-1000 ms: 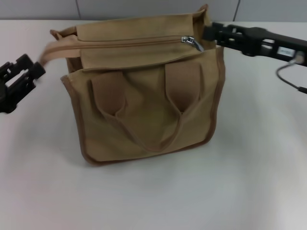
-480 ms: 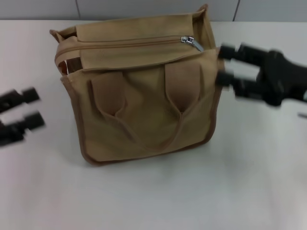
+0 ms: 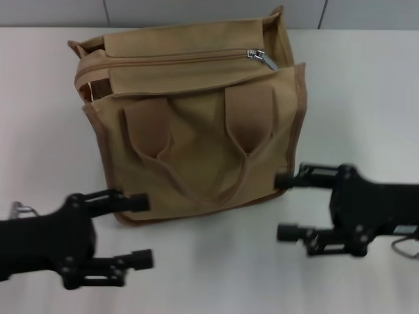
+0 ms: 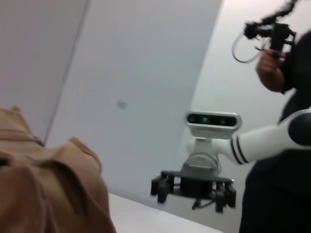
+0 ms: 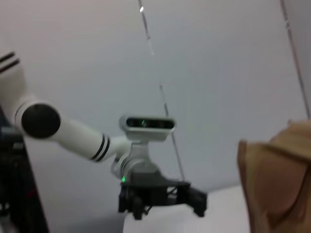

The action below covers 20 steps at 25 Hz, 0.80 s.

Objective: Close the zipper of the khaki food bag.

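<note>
The khaki food bag (image 3: 196, 150) stands on the white table, its front pocket and one looped strap handle facing me. The zipper (image 3: 170, 60) runs along the top panel and looks shut along its length, with the silver slider (image 3: 260, 57) at its right end. My left gripper (image 3: 140, 230) is open and empty, low at the bag's front left corner. My right gripper (image 3: 285, 207) is open and empty, just off the bag's front right corner. Neither touches the bag. A corner of the bag shows in the left wrist view (image 4: 48, 194) and the right wrist view (image 5: 277, 179).
The white table (image 3: 216, 275) runs out on all sides of the bag. A grey wall (image 3: 196, 10) stands behind it. A person holding a camera rig (image 4: 277, 58) stands to one side in the left wrist view.
My right gripper has left the slider and my left gripper has left the bag's left end. Both have drawn back toward me and down to the bag's front corners.
</note>
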Motion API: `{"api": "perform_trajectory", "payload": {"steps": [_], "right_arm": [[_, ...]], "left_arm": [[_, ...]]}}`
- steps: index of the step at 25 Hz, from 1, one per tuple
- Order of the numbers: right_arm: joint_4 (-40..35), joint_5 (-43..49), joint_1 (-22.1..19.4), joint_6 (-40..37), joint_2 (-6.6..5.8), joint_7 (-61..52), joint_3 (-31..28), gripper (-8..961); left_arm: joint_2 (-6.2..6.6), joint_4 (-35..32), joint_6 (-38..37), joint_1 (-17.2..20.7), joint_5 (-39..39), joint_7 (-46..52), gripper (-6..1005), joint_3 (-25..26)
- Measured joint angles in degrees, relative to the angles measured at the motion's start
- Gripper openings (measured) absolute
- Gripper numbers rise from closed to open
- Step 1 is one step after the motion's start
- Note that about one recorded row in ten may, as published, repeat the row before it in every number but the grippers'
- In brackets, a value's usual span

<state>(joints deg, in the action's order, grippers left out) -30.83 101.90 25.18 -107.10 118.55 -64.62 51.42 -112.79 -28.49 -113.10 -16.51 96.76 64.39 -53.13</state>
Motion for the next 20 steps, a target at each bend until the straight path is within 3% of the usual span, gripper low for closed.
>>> {"api": "perform_trajectory", "payload": {"steps": [3,10,20], "right_arm": [[2.6,3.5,0.9,1.8,0.48,1.9,0.0,742],[7.7,5.5,1.8,5.9,0.59,5.3,0.1,742],[7.9,5.8,1.9,6.7,0.63,5.4,0.8,741]], "left_arm": [[-1.12,3.4,4.4,-0.9,0.8,-2.7,835,-0.9],[-2.09,6.9,9.2,-3.7,6.9,-2.7,835,-0.9],[-2.11,6.9,8.8,-4.0,7.0,-2.5,834,-0.7]]}}
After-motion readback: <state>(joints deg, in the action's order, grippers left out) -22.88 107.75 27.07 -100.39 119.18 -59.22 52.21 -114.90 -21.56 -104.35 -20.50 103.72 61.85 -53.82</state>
